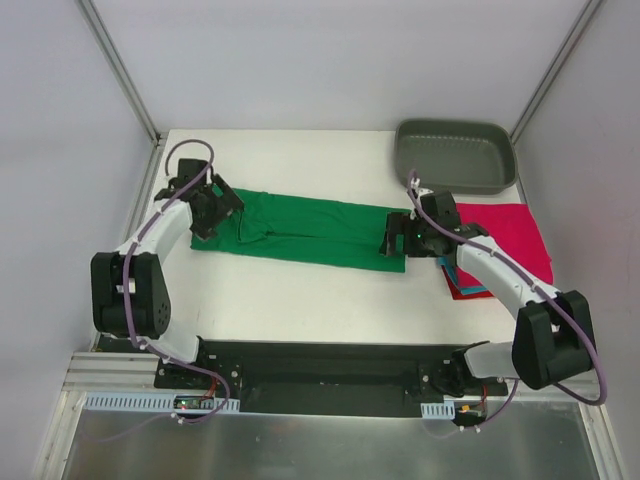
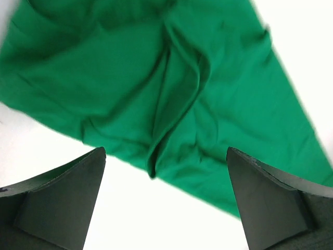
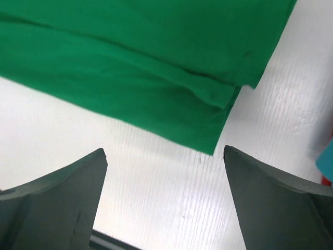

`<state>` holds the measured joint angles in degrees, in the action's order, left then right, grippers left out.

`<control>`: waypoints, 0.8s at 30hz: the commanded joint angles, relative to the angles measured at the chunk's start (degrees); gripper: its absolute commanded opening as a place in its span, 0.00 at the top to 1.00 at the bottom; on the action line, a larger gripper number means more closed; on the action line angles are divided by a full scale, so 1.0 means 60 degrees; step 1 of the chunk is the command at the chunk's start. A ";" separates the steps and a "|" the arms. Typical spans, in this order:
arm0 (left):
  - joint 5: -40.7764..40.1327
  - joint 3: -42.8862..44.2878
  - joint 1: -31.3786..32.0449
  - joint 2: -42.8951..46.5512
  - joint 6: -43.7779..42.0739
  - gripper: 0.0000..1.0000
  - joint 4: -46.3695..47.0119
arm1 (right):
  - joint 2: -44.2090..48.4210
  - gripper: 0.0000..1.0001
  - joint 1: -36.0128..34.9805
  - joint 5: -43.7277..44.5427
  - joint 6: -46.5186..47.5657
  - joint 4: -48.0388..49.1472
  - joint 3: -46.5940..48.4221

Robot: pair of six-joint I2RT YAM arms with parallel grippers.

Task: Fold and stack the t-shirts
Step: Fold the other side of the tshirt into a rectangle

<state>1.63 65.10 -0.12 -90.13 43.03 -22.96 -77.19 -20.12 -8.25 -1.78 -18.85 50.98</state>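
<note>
Now both arms are reaching over a white counter [image 1: 300, 300], one at each end of a green shirt [image 1: 310, 232]. The shirt is lying across the middle of the counter as a long, narrow band, running from left to right and dipping slightly toward the right.

The left hand [image 1: 213, 210] is hovering over the band's left end with its fingers [image 2: 67, 198] spread wide, pinching nothing. The right hand [image 1: 398, 237] is hovering at the right end, likewise spread and holding nothing.

Judging from the layout, the step in hand is probably the next fold, shortening the band. To do it well, each hand should be coming down squarely on its end and pinching every layer together. Whichever end is being carried should be travelling low and level so the layers are not sliding apart. Edges should be meeting evenly.

The cloth is looking bright green, soft and matte. Near the left end a raised ridge is running along the fabric, with shallower wrinkles fanning beside it. At the right end the layers are stepping out unevenly, a lower layer poking past the upper one at the corner.

To the right, a stack [image 1: 510, 235] of folded shirts is lying with crimson-pink on top and teal and red edges peeking out below. A grey tray [image 1: 455, 155] is sitting behind it.
</note>
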 commanded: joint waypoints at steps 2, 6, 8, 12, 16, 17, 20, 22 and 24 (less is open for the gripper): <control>0.0754 -0.1020 0.0941 0.0651 -0.0550 0.01 -0.0041 | 0.0852 0.04 -0.0001 -0.0969 0.0487 0.0154 -0.0571; 0.0579 -0.1021 0.1089 0.0374 -0.0447 0.10 -0.0011 | 0.1145 0.04 -0.0001 -0.0633 0.0706 -0.0285 -0.0835; 0.0680 -0.0919 0.1089 0.0183 -0.0447 0.18 -0.0011 | 0.1277 0.04 -0.0001 -0.0413 0.0809 -0.0519 -0.0909; 0.0725 -0.0758 0.1089 -0.0212 -0.0447 0.39 -0.0011 | 0.1526 0.04 0.0013 0.0158 0.0824 -0.0710 -0.1055; 0.0593 -0.0685 0.1089 -0.0476 -0.0506 0.48 -0.0026 | 0.1702 0.04 0.0013 0.0627 0.0839 -0.0886 -0.1041; 0.0636 -0.0612 0.1089 -0.0549 -0.0520 0.56 -0.0026 | 0.1732 0.04 0.0013 0.0701 0.0839 -0.0886 -0.1070; 0.0841 -0.0392 0.1104 -0.0667 -0.0535 0.76 -0.0026 | 0.1747 0.04 0.0028 0.0789 0.0839 -0.0916 -0.1099; 0.0769 -0.0274 0.1133 -0.0726 -0.0550 0.79 -0.0026 | 0.1703 0.04 0.0014 0.0862 0.0810 -0.0945 -0.1085; 0.0725 -0.0128 0.1148 -0.0842 -0.0593 0.83 -0.0026 | 0.1659 0.04 0.0013 0.0921 0.0809 -0.0960 -0.1085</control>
<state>5.80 61.08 6.70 -94.35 40.40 -23.00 -68.20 -20.10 -4.91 2.42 -23.68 44.97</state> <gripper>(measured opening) 0.206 0.961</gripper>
